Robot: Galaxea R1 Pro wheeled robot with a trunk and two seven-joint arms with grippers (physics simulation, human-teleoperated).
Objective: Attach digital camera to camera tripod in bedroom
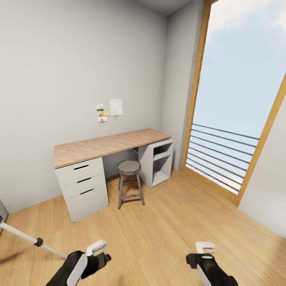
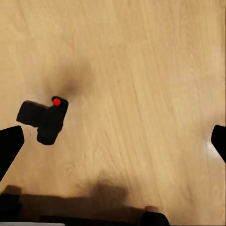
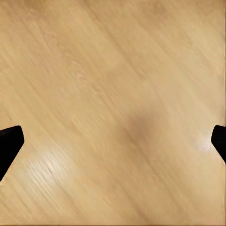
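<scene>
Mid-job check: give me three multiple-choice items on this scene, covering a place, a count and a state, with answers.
1. Where does the digital camera lie?
A. on the wood floor
B. on the desk
C. on the stool

2. How many drawers does the desk show?
A. one
B. three
C. five

3. How is the left hand?
A. shut on the camera
B. open, holding nothing
C. shut on the tripod leg

Answers:
1 A, planks lie all around it in the left wrist view.
2 B, three fronts with dark handle slots.
3 B, its fingertips sit far apart over bare floor.

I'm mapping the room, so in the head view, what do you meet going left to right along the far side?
Drawer unit → stool → open shelf unit → window railing.
</scene>
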